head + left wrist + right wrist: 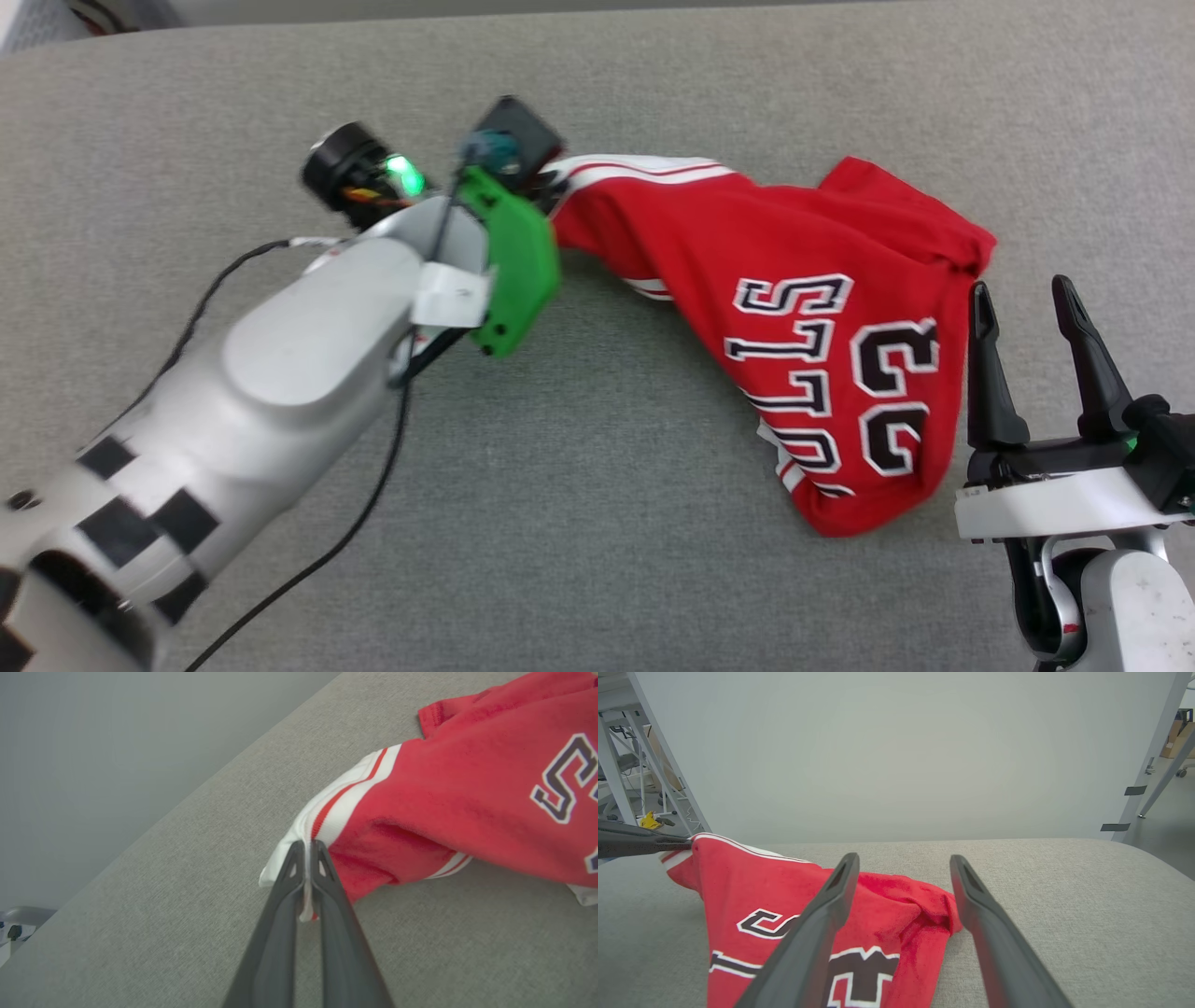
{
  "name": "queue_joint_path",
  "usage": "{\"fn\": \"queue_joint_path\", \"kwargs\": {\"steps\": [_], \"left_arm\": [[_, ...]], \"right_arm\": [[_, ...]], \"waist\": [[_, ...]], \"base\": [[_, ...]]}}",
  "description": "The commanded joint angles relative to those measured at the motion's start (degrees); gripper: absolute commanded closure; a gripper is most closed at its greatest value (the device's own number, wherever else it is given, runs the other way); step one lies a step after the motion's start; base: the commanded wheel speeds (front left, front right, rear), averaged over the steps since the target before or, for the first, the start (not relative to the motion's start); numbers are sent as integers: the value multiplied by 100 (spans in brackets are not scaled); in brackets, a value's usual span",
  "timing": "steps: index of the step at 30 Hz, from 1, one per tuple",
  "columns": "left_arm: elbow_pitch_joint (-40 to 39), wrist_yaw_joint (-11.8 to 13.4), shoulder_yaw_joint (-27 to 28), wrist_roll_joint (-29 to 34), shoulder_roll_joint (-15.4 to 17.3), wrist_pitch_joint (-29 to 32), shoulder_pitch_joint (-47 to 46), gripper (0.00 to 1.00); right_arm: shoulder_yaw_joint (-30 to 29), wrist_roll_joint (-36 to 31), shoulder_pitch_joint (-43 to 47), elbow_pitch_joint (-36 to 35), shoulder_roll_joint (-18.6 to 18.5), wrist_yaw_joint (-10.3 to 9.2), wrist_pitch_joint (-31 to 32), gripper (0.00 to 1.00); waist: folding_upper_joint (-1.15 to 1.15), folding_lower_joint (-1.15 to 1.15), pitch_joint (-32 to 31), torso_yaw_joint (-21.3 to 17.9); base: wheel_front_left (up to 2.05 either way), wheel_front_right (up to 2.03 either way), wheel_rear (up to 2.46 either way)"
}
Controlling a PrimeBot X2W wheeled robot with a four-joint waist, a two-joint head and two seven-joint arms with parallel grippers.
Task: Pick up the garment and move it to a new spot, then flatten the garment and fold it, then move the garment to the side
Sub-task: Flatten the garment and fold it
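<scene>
Your left gripper (308,851) is clamped on the white sleeve (348,791) of the red jersey T-shirt (794,280), pinching the cloth right at the red-striped trim, with a fold of white caught between the two fingers. Your right gripper (1021,291) stands with its fingers spread wide and nothing between them, just beside the shirt's right edge.

The shirt lies bunched right of centre on the grey fabric-covered surface (597,541). The pinched sleeve stretches out leftward, and the rest slumps down towards your right gripper.

You have bare grey cloth to the left of the shirt and along the near side. A narrower bare strip runs between the shirt and the far edge (653,19) of the surface. In the left wrist view that edge cuts diagonally across, with a pale wall beyond it. In the right wrist view the surface rounds off at its right side, and slanted metal frame legs (1153,751) stand past it.

A black cable (369,509) hangs off your left forearm (280,373) across the open area.

The print is black with white outlines and lies sideways in the head view: "23" reads clearly, and beside it "ULLS", with the start of the word lost in a fold.
</scene>
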Motion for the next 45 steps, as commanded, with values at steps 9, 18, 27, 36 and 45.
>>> {"fn": "queue_joint_path", "kwargs": {"steps": [9,18,27,36,45], "left_arm": [[-418,709,544,-635,1296,-395,1254,100],[-73,953,677,-1217,1547,-692,2433,100],[443,1037,828,-1185,1030,-1827,2710,0],[-382,1752,1526,-562,906,-2458,3147,0],[-2033,2378,3267,1059,496,-2463,4553,0]], "right_arm": [[-52,-59,172,-15,-9,-4,-27,0],[-99,-93,141,18,-9,-4,-27,0],[-176,-295,73,-79,-9,-4,-27,0],[-272,-575,-403,-290,-297,-4,-27,0],[448,-341,-1089,528,-1393,-4,-20,0]], "waist": [[0,0,-228,277],[0,0,-131,193],[0,0,-420,304],[0,0,-793,460],[0,0,-1013,619]], "base": [[0,0,0],[0,0,0],[0,0,0],[0,0,0],[0,0,0]]}}
